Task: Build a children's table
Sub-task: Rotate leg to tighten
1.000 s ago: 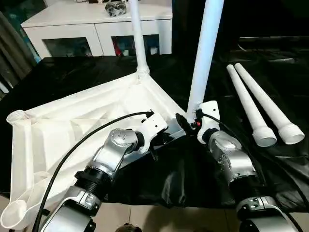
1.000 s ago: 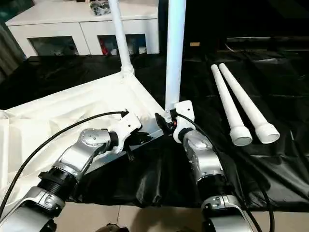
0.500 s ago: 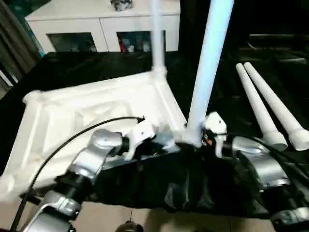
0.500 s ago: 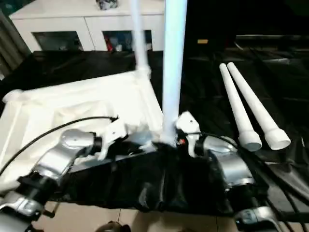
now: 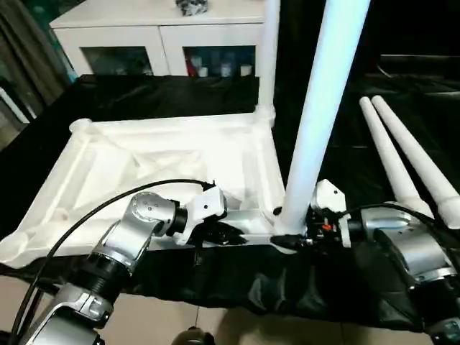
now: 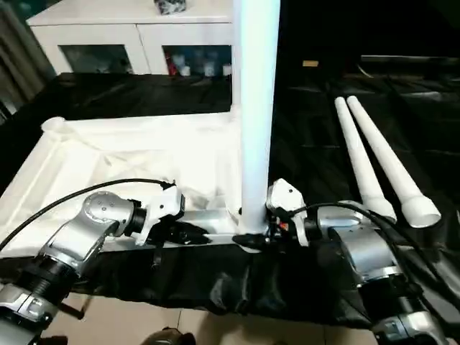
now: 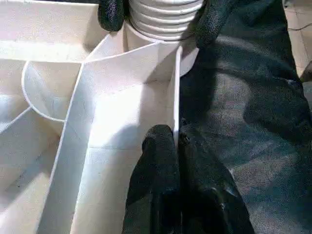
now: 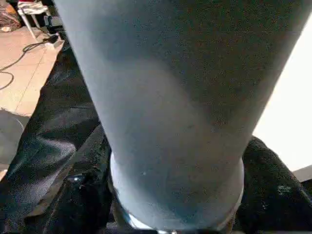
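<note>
The white tabletop (image 5: 158, 169) lies upside down on a black sheet (image 5: 338, 287), its ribbed underside facing up. My left gripper (image 7: 176, 141) has its jaws pinched shut on the thin near rim of the tabletop, one black finger (image 7: 157, 161) on the inside of the wall and the other outside, just beside the near corner socket. A leg (image 5: 323, 115) stands upright in that socket. My right gripper (image 5: 296, 233) is at the base of this leg, its jaws set around the ribbed flared end on both sides; the leg sits between them, but I cannot tell whether they press on it or just flank it. A second leg (image 5: 268, 50) stands upright in the far corner socket. Two more legs (image 5: 402, 165) lie side by side on the sheet off to my right, well apart from the tabletop, flared ends toward me. A white cabinet (image 5: 165, 36) with glass doors stands beyond the sheet.
</note>
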{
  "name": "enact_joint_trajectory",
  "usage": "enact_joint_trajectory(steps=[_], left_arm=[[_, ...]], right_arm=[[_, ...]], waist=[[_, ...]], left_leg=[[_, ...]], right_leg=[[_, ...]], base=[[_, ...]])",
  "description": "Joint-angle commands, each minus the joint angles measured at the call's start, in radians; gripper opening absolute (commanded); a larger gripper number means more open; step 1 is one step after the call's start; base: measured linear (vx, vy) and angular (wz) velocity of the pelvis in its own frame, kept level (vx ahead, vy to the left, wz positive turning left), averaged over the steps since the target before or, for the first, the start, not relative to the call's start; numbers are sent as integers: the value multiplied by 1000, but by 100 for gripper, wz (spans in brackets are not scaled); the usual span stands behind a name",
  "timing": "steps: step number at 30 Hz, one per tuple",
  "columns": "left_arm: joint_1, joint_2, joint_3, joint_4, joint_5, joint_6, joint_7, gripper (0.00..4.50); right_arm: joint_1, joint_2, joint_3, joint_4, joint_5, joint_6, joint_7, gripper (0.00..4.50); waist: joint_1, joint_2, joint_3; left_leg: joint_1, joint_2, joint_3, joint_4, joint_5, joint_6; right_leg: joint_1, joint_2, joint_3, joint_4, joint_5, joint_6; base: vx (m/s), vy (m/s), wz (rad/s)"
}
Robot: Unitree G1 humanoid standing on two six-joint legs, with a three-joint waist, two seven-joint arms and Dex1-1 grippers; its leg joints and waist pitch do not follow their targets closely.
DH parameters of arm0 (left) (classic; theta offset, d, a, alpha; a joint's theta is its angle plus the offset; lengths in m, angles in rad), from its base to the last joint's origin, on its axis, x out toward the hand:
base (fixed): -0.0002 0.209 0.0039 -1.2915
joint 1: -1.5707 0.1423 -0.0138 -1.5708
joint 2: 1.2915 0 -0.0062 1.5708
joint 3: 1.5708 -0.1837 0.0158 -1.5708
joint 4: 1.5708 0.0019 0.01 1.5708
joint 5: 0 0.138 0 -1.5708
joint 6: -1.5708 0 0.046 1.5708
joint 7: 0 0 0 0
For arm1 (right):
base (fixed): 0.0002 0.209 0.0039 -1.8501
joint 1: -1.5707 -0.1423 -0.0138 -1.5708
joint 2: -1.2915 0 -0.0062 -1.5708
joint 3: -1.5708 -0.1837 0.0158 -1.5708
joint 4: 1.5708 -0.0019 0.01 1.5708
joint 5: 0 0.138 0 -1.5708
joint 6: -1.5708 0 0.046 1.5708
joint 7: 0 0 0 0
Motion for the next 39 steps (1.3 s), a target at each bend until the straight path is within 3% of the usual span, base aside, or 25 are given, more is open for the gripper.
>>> enact_joint_trajectory(steps=[1,4,7,8,9,10,12,14,15,19,21,23,26,27,31,35,36,39], left_arm=[[-31,4,25,3,-10,-9,35,0],[-25,-2,26,-5,-10,-5,42,0],[-29,-37,35,-4,8,20,119,0],[-32,-46,36,-2,14,26,140,0],[-54,-97,44,27,39,45,238,0],[-54,-97,44,27,39,45,238,0],[-74,-142,44,47,67,55,326,0],[-81,-168,43,47,71,73,355,0],[-95,-215,38,53,89,94,421,0],[-105,-270,20,56,111,117,481,0],[-106,-286,10,63,122,115,491,0],[-107,-294,8,69,126,113,495,0],[-104,-286,-4,65,127,96,470,0],[-103,-278,-5,61,125,90,459,0],[-93,-260,-6,47,115,75,425,0],[-67,-199,-10,17,93,39,328,0],[-64,-191,-9,16,89,35,314,0],[-55,-169,-3,12,74,19,274,0]], right_arm=[[24,23,67,-47,23,7,60,280],[35,33,60,-52,26,15,48,277],[42,86,28,-21,4,31,-79,277],[40,102,19,-7,-5,33,-120,277],[23,172,-20,59,-47,25,-301,277],[23,172,-20,59,-47,25,-301,277],[5,232,-46,120,-93,7,-456,276],[-3,263,-54,142,-103,8,-517,275],[-25,333,-79,189,-121,17,-661,275],[-68,432,-127,242,-145,14,-886,275],[-82,459,-142,259,-157,-22,-936,275],[-87,470,-150,267,-157,-39,-947,331],[-93,473,-167,269,-128,-56,-898,351],[-96,465,-169,271,-123,-59,-879,381],[-97,432,-164,257,-126,-56,-852,388],[-87,315,-127,225,-121,-89,-658,388],[-85,297,-118,222,-121,-100,-621,388],[-68,241,-90,189,-102,-100,-478,388]], waist=[[-2,-26,-68],[-2,-24,-67],[-6,-20,-64],[-10,-22,-61],[-14,-17,-59],[-18,-17,-57],[-30,-22,-57],[-36,-21,-56],[-39,-17,-57],[-45,-18,-59],[-48,-17,-65],[-48,-16,-67],[-47,-14,-70],[-47,-14,-72],[-46,-14,-72],[-41,-12,-74],[-38,-5,-76],[-32,-15,-75]], left_leg=[[16,49,-13,-67,-164,108],[16,49,-13,-68,-178,99],[15,49,-15,-73,-196,83],[17,48,-15,-75,-215,71],[19,47,-15,-78,-232,54],[20,45,-14,-80,-248,42],[23,40,-18,-85,-281,10],[24,40,-20,-86,-299,7],[24,40,-19,-87,-298,6],[26,38,-20,-87,-292,-1],[21,39,-19,-86,-276,8],[19,38,-18,-84,-255,18],[17,39,-17,-81,-228,40],[15,39,-18,-80,-220,48],[15,39,-16,-78,-210,59],[16,41,-15,-74,-204,68],[15,42,-15,-71,-198,72],[14,44,-13,-69,-180,92]], right_leg=[[44,-57,39,-69,-167,-235],[44,-57,39,-71,-184,-230],[44,-56,39,-74,-204,-225],[42,-56,40,-78,-229,-220],[40,-56,40,-83,-265,-211],[37,-55,40,-85,-284,-210],[41,-59,38,-93,-362,-179],[42,-59,38,-97,-380,-168],[40,-57,40,-98,-374,-166],[38,-58,39,-99,-368,-161],[41,-57,40,-95,-305,-166],[44,-58,40,-91,-257,-178],[47,-56,39,-85,-198,-192],[50,-56,38,-83,-180,-198],[52,-57,38,-81,-165,-209],[52,-56,38,-79,-146,-219],[53,-57,38,-74,-129,-224],[54,-56,37,-74,-106,-230]], base=[[0,0,0],[0,0,0],[0,0,0],[0,0,0],[0,0,0],[0,0,0],[0,0,0],[0,0,0],[0,0,0],[0,0,0],[0,0,0],[0,0,0],[0,0,0],[0,0,0],[0,0,0],[0,0,0],[0,0,0],[0,0,0]])
